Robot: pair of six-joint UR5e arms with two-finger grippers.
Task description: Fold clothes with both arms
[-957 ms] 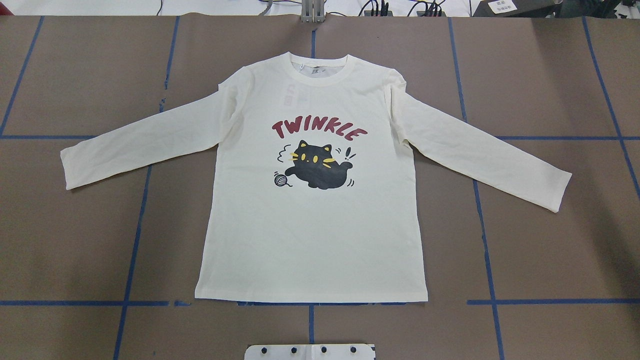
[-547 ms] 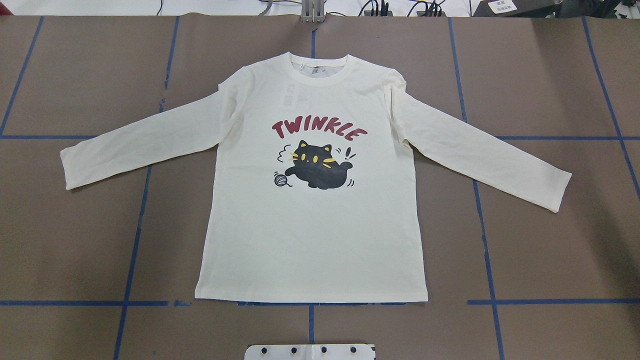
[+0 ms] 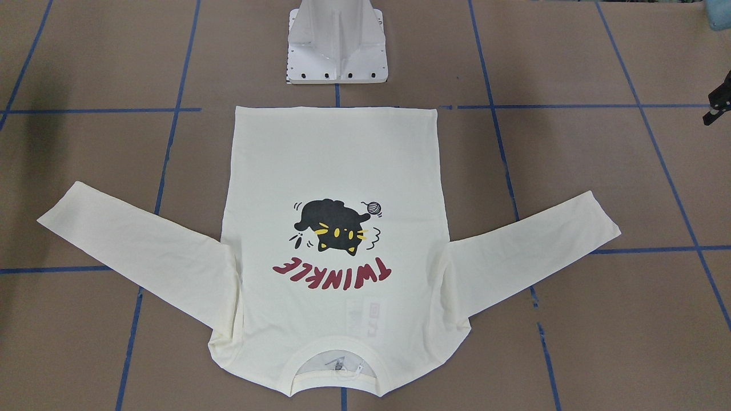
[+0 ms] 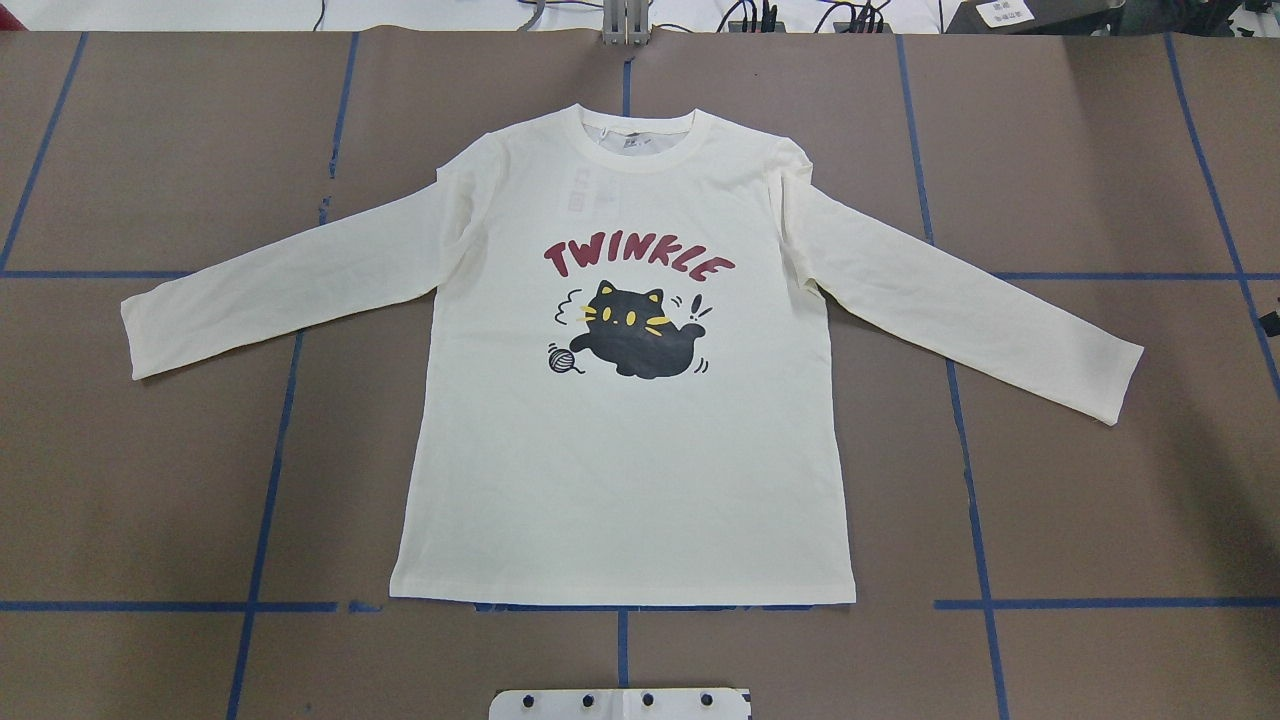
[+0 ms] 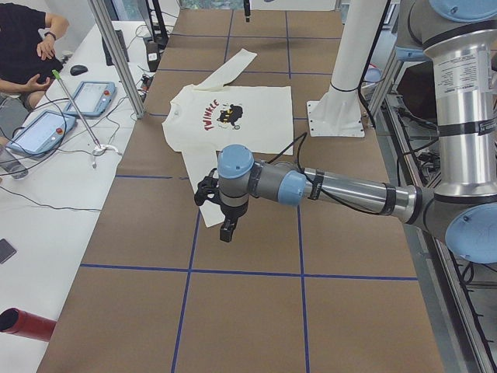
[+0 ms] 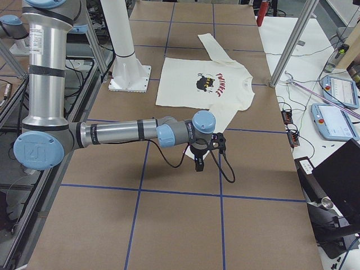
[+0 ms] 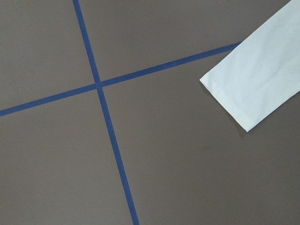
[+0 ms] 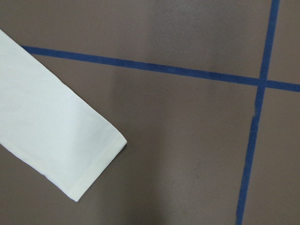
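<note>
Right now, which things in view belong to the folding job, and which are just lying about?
Job: cream long-sleeved shirt with black cat print; left arm's black gripper; right arm's black gripper.
Lying about: white pedestal base; blue-edged tablet; red cylinder.

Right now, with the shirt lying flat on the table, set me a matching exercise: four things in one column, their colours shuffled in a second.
Things
1. shirt cloth
2. TWINKLE lettering
3. cat print
4. tape lines

Colours
A. blue
B. black
C. cream-white
D. dark red

Pairs: 1-C, 2-D, 3-B, 4-A
</note>
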